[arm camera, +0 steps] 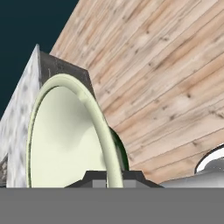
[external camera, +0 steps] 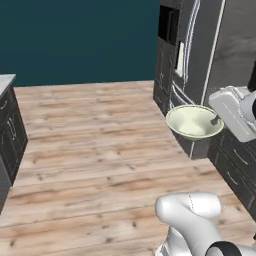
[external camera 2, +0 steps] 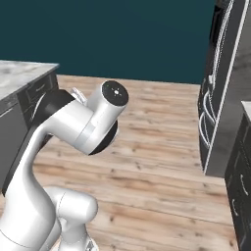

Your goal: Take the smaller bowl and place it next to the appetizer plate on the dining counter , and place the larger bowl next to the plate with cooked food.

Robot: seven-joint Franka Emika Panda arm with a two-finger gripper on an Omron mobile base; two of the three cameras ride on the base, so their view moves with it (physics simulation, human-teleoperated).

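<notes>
Nearest in the left base view: white arm (external camera: 192,220) rising from the lower right corner over the plank floor (external camera: 90,150). In the right base view, same arm (external camera 2: 78,127) bent at a dark-capped joint above the boards.

Further on, gripper (external camera: 216,121) reaching in from the right, jaws closed on the right-hand rim of a pale cream bowl (external camera: 192,121). Bowl carried clear of the floor, resting on no surface, mouth upward and tipped a little toward the camera. Pale greenish-cream inside and along the rim; not possible to tell from here whether the smaller or the larger of the two.

In the hand view, gripper (arm camera: 113,178) pinching that rim, one dark tip on each side of the bowl wall. Bowl (arm camera: 65,140) seen edge-on and very close, hollow facing left. Behind it, a marble-topped block (arm camera: 17,109) with a dark side, and slanting floor planks (arm camera: 166,78).

Just behind the bowl in the left base view, corner of the dark cabinets (external camera: 235,160); beyond these, a tall steel-fronted unit (external camera: 200,50) with long handles. At the left edge, a marble-topped cabinet (external camera: 6,100); likewise in the right base view (external camera 2: 19,78).

Farthest back, teal wall (external camera: 75,35).
</notes>
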